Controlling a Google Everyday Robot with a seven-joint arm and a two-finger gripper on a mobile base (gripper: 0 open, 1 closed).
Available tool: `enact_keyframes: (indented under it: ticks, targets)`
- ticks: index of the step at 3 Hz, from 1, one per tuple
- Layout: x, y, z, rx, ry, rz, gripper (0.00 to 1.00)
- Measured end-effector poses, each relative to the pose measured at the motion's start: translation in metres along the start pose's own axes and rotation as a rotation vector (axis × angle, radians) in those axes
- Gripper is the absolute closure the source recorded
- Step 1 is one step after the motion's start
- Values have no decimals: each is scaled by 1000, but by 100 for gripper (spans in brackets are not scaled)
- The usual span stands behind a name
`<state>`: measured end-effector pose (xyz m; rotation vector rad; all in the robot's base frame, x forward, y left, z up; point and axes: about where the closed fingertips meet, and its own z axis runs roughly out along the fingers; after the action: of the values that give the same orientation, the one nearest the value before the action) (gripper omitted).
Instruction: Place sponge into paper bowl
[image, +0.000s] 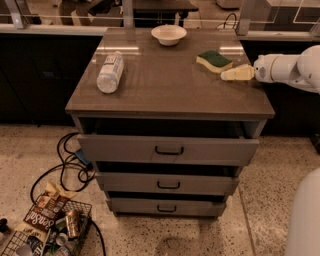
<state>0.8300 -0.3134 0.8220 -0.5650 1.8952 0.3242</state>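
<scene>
The sponge (214, 61), pale yellow with a dark green top, lies flat on the right side of the brown cabinet top (170, 85). The paper bowl (169, 34), off-white and empty, stands upright at the back middle of the top, apart from the sponge. My gripper (237, 73) comes in from the right on a white arm (287, 67). It sits just to the right of and slightly in front of the sponge, close to its near corner. It holds nothing that I can see.
A clear plastic bottle (110, 72) with a white label lies on its side at the left of the top. Three drawers (169, 150) stand partly pulled out below. Cables and a wire basket (47, 235) of snacks and cans lie on the floor at left.
</scene>
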Motion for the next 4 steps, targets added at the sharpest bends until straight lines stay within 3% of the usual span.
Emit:
enact_keyframes:
  ticks: [2,4]
  targets:
    - [-10,-17,-4,-12,48,-63,0]
    - [-44,-1,5,-37,39,-47,0]
